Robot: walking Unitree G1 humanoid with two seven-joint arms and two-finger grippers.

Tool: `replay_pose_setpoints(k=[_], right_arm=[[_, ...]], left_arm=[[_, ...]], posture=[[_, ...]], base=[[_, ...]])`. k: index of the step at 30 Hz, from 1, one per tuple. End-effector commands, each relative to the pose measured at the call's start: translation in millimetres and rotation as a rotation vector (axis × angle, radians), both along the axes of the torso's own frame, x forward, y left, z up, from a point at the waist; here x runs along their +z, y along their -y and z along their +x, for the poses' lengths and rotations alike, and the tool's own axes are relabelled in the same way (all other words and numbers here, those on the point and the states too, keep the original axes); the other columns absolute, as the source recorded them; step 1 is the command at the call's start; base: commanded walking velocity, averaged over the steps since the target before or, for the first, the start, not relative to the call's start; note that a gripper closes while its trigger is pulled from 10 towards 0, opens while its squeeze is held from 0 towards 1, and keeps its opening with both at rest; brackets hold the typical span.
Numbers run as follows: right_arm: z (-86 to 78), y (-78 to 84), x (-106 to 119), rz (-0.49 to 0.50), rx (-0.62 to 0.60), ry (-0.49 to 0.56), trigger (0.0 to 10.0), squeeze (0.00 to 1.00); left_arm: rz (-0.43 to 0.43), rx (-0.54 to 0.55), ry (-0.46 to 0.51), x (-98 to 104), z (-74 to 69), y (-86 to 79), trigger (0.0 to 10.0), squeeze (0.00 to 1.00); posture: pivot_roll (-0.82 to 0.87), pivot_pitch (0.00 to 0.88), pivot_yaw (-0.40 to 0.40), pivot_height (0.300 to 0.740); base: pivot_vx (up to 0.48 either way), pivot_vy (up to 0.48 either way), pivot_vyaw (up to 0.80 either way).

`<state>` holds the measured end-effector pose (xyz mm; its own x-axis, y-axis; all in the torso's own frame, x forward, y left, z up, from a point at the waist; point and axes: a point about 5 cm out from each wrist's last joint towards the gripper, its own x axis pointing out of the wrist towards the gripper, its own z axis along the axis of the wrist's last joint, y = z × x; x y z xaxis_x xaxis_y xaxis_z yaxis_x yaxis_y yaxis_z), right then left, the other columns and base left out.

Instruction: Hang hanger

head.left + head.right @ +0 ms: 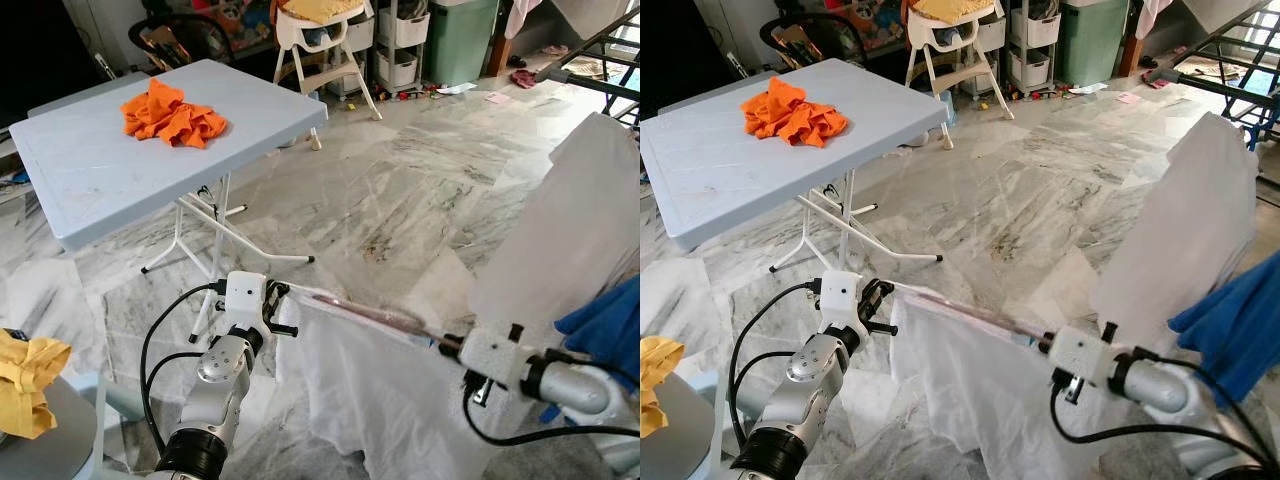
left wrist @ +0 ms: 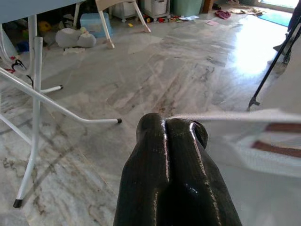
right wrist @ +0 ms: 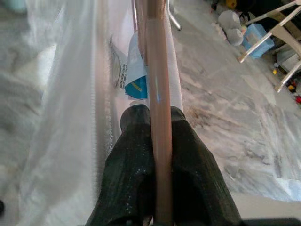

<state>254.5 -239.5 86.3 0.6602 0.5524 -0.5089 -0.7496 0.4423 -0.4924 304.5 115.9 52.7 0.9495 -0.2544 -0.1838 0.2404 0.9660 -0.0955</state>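
Held low above the marble floor [image 1: 400, 200] between the two arms: a pinkish hanger [image 1: 370, 315] with a white garment [image 1: 370, 400] draped from it, well apart from the light-blue folding table [image 1: 90, 190]. Left gripper [image 1: 280, 308] clenched on the white fabric at the hanger's left end, fingers [image 2: 174, 174] pressed together. Right gripper [image 3: 157, 136] clamped around the hanger's rod, one finger on each side. Near the table's far edge, a crumpled orange cloth [image 1: 170, 113]. Behind the right arm, white and blue cloths [image 1: 610, 330] hanging beside a dark rack [image 1: 600, 70].
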Motion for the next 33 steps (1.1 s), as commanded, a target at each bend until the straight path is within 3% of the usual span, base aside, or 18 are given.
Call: replay_pose_setpoints(k=[1, 8, 11, 15, 19, 20, 21, 22, 28, 29, 30, 33], right_arm=[[-1.6, 21.8, 12, 0.015, -0.061, -0.019, 10.0, 0.0], [-5.3, 26.6, 25, 0.102, -0.031, -0.07, 10.0, 0.0], [-6.8, 21.8, 31, 0.127, -0.006, -0.086, 10.0, 0.0], [-10.9, 14.7, 25, 0.083, 0.044, -0.108, 10.0, 0.0], [-8.4, 6.9, 25, 0.125, 0.028, -0.089, 10.0, 0.0], [-8.3, 3.9, 26, 0.14, 0.032, -0.09, 10.0, 0.0], [-8.4, 0.6, 27, 0.156, 0.038, -0.091, 10.0, 0.0], [-8.6, -6.0, 31, 0.186, 0.055, -0.091, 10.0, 0.0], [-0.7, -14.0, 50, 0.298, 0.046, -0.051, 10.0, 0.0], [1.6, -15.1, 55, 0.325, 0.04, -0.041, 10.0, 0.0], [5.1, -17.8, 62, 0.364, 0.033, -0.026, 10.0, 0.0], [9.1, -25.0, 70, 0.41, 0.031, -0.008, 10.0, 0.0]], left_arm=[[0.048, 0.108, 0.028, 6, 4.4, -32.7, 0.0, 0.0], [0.06, 0.105, 0.019, 4, 4.0, -33.8, 0.0, 0.0], [0.065, 0.109, 0.019, 5, 5.5, -34.4, 0.0, 0.0], [0.066, 0.102, 0.01, 4, 5.7, -31.1, 0.0, 0.0], [0.065, 0.09, 0.003, 2, 4.1, -27.2, 0.0, 0.0], [0.065, 0.087, 0.0, 1, 3.7, -26.5, 4.2, 0.0], [0.067, 0.086, -0.003, 1, 3.2, -26.1, 7.6, 0.0], [0.072, 0.085, -0.015, -1, 2.3, -25.7, 10.0, 0.0], [0.063, 0.05, -0.05, -9, -1.9, -23.8, 10.0, 0.0], [0.066, 0.047, -0.05, -9, -2.7, -23.5, 10.0, 0.07], [0.066, 0.042, -0.039, -9, -4.2, -22.4, 10.0, 1.0], [0.073, 0.041, -0.01, -8, -5.2, -20.2, 10.0, 1.0]], posture=[[-0.12, 0.0, 0.134, 0.74], [-0.13, 0.0, 0.141, 0.74], [-0.13, 0.0, 0.144, 0.74], [-0.13, 0.0, 0.145, 0.74], [-0.13, 0.0, 0.144, 0.74], [-0.13, 0.0, 0.144, 0.74], [-0.13, 0.0, 0.144, 0.74], [-0.13, 0.0, 0.143, 0.74], [-0.13, 0.0, 0.143, 0.74], [-0.13, 0.0, 0.142, 0.74], [-0.13, 0.0, 0.14, 0.74], [-0.13, 0.0, 0.138, 0.74]], base=[[0.0, 0.0, 0.0], [0.0, 0.0, 0.0], [0.0, 0.0, 0.0], [0.0, 0.0, 0.0], [0.0, 0.0, 0.0], [0.0, 0.0, 0.0], [0.0, 0.0, 0.0], [0.0, 0.0, 0.0], [0.0, 0.0, 0.0], [0.0, 0.0, 0.0], [0.0, 0.0, 0.0], [0.0, 0.0, 0.0]])
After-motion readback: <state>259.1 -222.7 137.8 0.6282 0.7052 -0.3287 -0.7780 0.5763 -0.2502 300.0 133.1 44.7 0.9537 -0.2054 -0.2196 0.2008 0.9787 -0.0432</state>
